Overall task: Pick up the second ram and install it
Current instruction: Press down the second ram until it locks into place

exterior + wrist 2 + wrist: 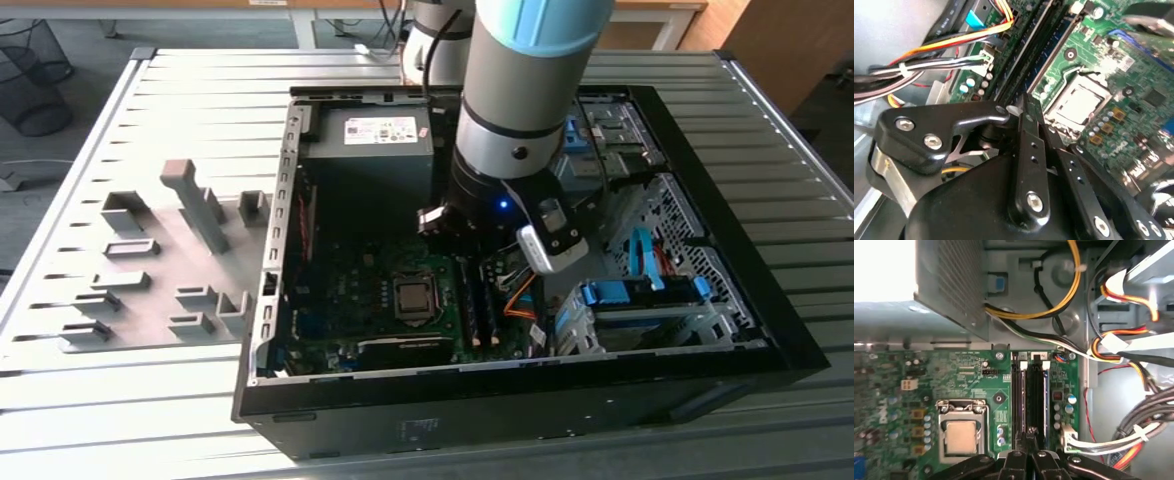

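Hovering over the slatted metal surface [200, 90], the grey-and-blue arm [514, 110] reaches straight down into the open black computer case [787, 350], a boxy steel shell lying on its side. Inside lies the green circuit board [974, 385], flat and busy with small parts, its square silver processor socket [961, 432] glinting. Bundled wires [1134, 437] in yellow, orange and black curl along the board's edge.

Now the business end. The gripper [1029, 437] sits low over the two long black memory slots, jaws pinched together with nothing visibly held between them. Two thin dark strips stand on edge in those slots. The second ram [1021, 390] looks to be one of them, already in its slot, though which one is hard to tell from here.

So I judge this the seating step, the closed fingertips [1026, 107] acting as a pusher. That calls for straight, even pressure along the stick's narrow top edge until the white end clips [1023, 365] catch. The matte black fingers are rigid and slim enough for the gap.
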`<state>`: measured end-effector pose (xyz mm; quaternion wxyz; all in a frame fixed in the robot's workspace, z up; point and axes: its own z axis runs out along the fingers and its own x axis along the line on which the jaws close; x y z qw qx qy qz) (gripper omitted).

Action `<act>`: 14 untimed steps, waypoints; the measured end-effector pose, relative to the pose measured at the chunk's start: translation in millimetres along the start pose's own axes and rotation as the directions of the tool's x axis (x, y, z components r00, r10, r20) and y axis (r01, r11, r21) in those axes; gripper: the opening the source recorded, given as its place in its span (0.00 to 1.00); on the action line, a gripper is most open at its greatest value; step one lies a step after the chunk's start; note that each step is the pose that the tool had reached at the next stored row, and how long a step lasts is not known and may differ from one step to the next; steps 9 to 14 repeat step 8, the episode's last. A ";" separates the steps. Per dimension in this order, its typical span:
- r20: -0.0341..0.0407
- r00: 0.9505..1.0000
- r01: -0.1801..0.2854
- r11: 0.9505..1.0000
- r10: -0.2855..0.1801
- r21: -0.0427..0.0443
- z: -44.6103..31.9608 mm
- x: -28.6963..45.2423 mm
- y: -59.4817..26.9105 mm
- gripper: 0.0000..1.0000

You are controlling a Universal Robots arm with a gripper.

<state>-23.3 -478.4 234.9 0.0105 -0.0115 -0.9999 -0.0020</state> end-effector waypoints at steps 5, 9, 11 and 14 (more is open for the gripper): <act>0.000 1.000 0.000 1.000 0.000 -0.001 -4.9 0.1 0.0 0.11; 0.000 1.000 0.000 1.000 0.000 -0.001 -4.9 0.1 0.0 0.11; 0.000 1.000 0.000 1.000 0.000 -0.001 -4.9 0.1 0.0 0.11; 0.000 1.000 0.000 1.000 0.000 -0.001 -4.9 0.1 0.0 0.11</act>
